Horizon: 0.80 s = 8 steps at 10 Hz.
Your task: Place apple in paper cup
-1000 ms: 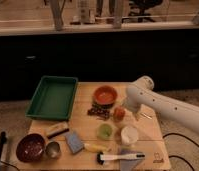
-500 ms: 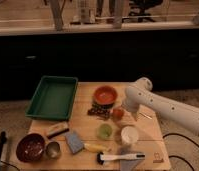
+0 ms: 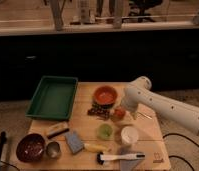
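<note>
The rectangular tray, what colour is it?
Green tray, camera view; end effector by round red apple.

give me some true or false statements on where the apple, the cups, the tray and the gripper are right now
1. The apple is already inside the paper cup. False: it lies on the table, behind the cup.
2. The green cup stands just left of the paper cup in the picture. True.
3. The gripper hangs over the dark red bowl. False: it is down at the apple, near the orange-red bowl, far from the dark red bowl at the front left.
4. The green tray sits at the table's far left corner. True.
</note>
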Motion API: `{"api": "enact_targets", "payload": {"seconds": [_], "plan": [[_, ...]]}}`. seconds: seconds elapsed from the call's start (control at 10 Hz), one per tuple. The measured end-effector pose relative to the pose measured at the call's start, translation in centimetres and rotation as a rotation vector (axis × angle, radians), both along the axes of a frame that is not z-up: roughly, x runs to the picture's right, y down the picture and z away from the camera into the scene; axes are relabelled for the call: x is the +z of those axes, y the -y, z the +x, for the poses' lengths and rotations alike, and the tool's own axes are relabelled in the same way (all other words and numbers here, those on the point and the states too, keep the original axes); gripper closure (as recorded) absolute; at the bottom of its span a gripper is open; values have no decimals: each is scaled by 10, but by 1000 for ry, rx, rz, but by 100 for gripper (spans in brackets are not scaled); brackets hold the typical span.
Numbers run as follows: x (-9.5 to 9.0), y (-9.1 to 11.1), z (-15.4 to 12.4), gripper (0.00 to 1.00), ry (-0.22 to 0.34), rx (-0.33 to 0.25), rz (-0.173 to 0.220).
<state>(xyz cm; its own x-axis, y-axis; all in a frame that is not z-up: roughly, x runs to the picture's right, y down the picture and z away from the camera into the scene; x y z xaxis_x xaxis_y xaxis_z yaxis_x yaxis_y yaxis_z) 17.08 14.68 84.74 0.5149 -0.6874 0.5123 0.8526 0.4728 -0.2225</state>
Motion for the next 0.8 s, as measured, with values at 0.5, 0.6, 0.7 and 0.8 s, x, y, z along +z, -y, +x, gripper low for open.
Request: {"api": "enact_targets", "payload": {"seconds": [0.5,0.6,0.7,0.8], "plan": [[7,2,-4,20,30,-6,-2],[10,2,-4,20,34,-11,-8],[14,1,-6,20,40,-13,-14],[18,0,-7,20,45,-16,-20]]}}
